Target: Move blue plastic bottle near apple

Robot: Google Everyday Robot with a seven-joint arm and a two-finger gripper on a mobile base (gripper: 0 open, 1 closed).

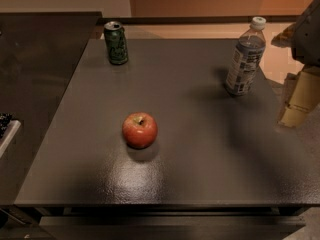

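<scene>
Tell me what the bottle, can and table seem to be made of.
The bottle looks like clear plastic, see-through above its glossy printed label. The can is probably painted metal, its top shiny and silvery. The table has a dark, finely speckled top with a soft sheen; material unclear. The tool hangs at the right edge, apart from the bottle.

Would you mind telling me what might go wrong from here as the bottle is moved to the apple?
The blue plastic bottle stands tall and upright near the right edge of the table; a sideways nudge from the pincer, off to its right, might topple it. The round apple could roll if the bottle bumps it.
</scene>
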